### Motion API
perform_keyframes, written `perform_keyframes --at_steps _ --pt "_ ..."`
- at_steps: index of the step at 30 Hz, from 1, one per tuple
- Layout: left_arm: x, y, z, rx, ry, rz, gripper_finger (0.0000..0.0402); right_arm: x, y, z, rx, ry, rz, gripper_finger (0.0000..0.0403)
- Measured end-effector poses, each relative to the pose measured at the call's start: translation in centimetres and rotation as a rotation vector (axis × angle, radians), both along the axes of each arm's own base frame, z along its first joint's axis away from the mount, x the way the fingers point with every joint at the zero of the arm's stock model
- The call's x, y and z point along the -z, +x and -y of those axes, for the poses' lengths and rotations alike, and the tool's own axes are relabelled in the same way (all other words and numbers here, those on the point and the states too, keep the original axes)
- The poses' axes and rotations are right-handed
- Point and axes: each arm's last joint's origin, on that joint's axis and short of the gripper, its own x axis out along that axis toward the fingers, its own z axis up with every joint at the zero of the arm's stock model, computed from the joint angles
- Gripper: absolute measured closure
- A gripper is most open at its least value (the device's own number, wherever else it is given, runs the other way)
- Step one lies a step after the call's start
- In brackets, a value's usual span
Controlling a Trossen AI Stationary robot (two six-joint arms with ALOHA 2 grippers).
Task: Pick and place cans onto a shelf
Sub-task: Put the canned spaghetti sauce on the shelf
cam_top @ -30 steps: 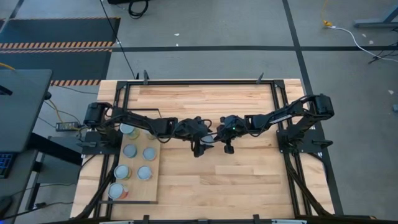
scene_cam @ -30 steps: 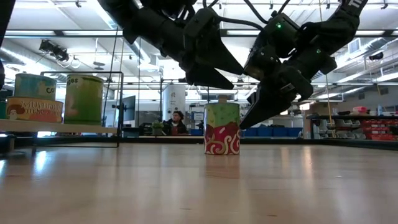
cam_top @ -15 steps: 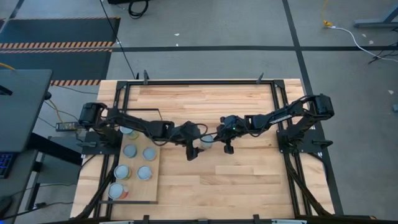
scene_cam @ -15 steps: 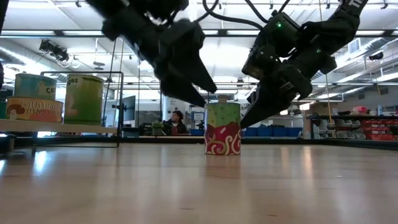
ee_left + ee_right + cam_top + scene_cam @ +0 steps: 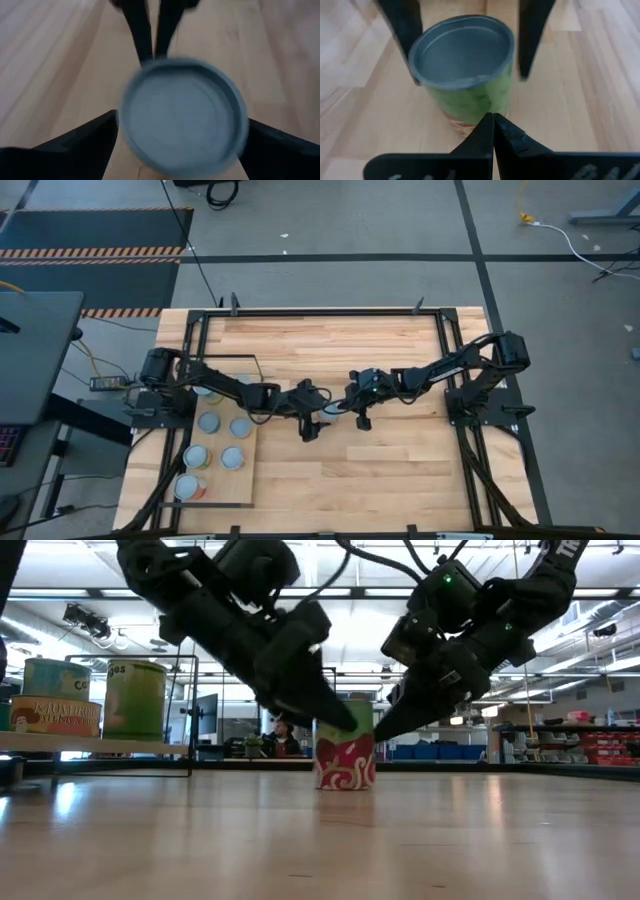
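Observation:
One can (image 5: 462, 60) with a silvery top and a green, red and white label stands on its base at mid table (image 5: 345, 755). My left gripper (image 5: 318, 415) is open, with one finger (image 5: 402, 30) on each side of the can's upper part (image 5: 182, 115). My right gripper (image 5: 493, 120) is shut at the can's right side (image 5: 380, 733). The shelf (image 5: 250, 480) lies at the table's left and bears several cans (image 5: 209, 423). My left gripper straddles the can; I cannot tell whether its fingers touch the wall. My right gripper has its shut fingertips against the can's green side wall (image 5: 485, 107), on the side toward the table's right. The fingers slant down from the right. The can stands on the table.
In the low view the shelf's edge (image 5: 90, 743) is at the left, with a green can (image 5: 135, 698) and a yellow-labelled can (image 5: 55, 715) on it. A black frame (image 5: 440, 340) runs around the tabletop. Bare wood lies toward the near edge.
My left gripper has come down, still open, until its fingers straddle the can's top. My right gripper's shut tip has shifted slightly toward the can. The can has slid a little toward the table's left and still stands on its base.

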Motion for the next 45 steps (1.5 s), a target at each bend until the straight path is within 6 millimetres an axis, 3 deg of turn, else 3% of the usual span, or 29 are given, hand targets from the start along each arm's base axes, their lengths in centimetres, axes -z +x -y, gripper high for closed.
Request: perform_keyframes --at_steps 10,18,22,26,30,34,40,45 --pt "-0.2 1.9 0.2 0.044 -0.002 -0.013 0.0036 0.6 0.7 -0.2 0.010 0.020 0.017 0.0394" --pt "-0.6 1.3 0.1 0.023 -0.019 -0.096 0.0122 -0.2 -0.3 -0.1 0.031 -0.018 -0.040 0.0394" --pt "-2.6 1.2 0.1 0.026 -0.014 -0.121 0.0132 -0.8 -0.7 -0.1 0.043 -0.032 -0.056 0.0394" --pt "-8.0 0.7 0.6 0.050 -0.073 -0.132 0.0132 -1.2 -1.1 -0.4 0.045 -0.022 -0.054 0.0394" --pt "-14.7 -1.1 2.4 0.098 -0.066 -0.117 0.0132 -0.2 -1.8 -1.4 0.081 -0.009 -0.060 0.0394" --pt "-18.3 -4.3 4.8 0.149 -0.016 -0.150 0.0129 0.4 -2.3 -2.8 0.127 0.047 -0.017 0.0394" --pt "-19.2 -8.7 8.5 0.313 -0.026 -0.143 0.0132 0.6 -2.5 -5.8 0.189 0.153 -0.016 0.0394" --pt "-18.7 -11.5 10.1 0.443 -0.031 -0.143 0.0133 -1.7 -1.7 -8.3 0.212 0.216 0.069 0.0394"
